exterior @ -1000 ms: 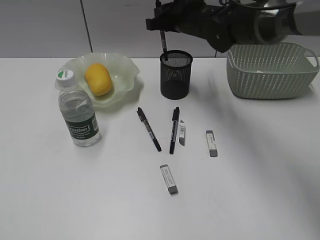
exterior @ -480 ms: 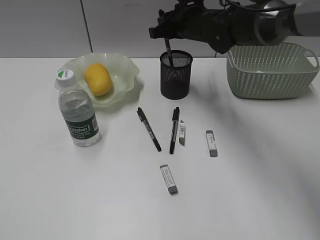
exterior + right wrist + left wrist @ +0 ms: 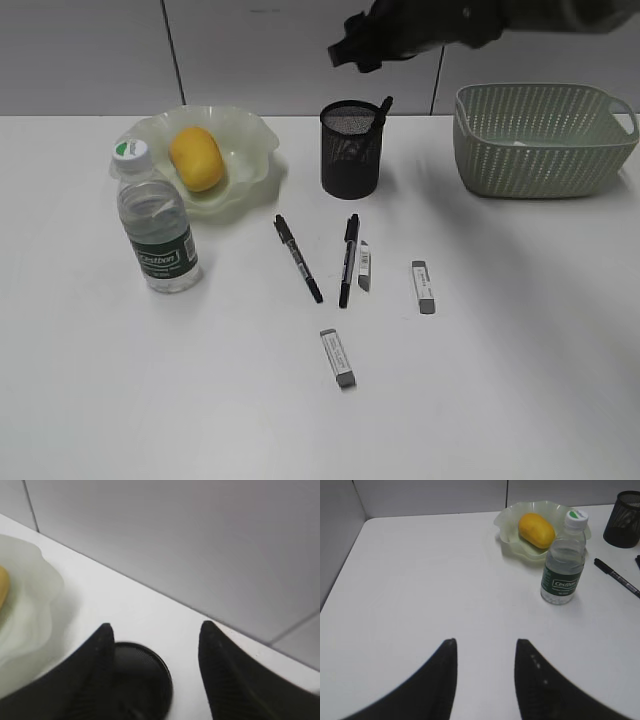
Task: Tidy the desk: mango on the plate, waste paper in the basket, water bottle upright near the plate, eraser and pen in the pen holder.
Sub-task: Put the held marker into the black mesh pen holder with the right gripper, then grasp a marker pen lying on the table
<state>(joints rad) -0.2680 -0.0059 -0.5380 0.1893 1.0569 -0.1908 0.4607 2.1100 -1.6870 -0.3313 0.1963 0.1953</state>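
Note:
The mango (image 3: 196, 157) lies on the pale green plate (image 3: 250, 135). The water bottle (image 3: 155, 222) stands upright in front of the plate. The black mesh pen holder (image 3: 351, 150) holds one black pen (image 3: 378, 115) leaning to its right rim. Two more black pens (image 3: 298, 258) (image 3: 347, 259) and three grey erasers (image 3: 364, 265) (image 3: 423, 287) (image 3: 338, 358) lie on the desk (image 3: 500, 380). My right gripper (image 3: 345, 50) is open and empty above the holder; in its wrist view (image 3: 155, 630) the holder (image 3: 145, 680) sits below the jaws. My left gripper (image 3: 485, 647) is open over bare desk. The waste paper barely shows inside the basket (image 3: 540, 140).
The left wrist view shows the plate (image 3: 507, 522), mango (image 3: 536, 530), bottle (image 3: 563, 565), a pen (image 3: 617, 577) and the holder (image 3: 625, 512) at the far right. A grey wall runs behind the desk.
My right gripper let go of the pen, which dropped into the pen holder and now leans right. The gripper has drawn back to the right.

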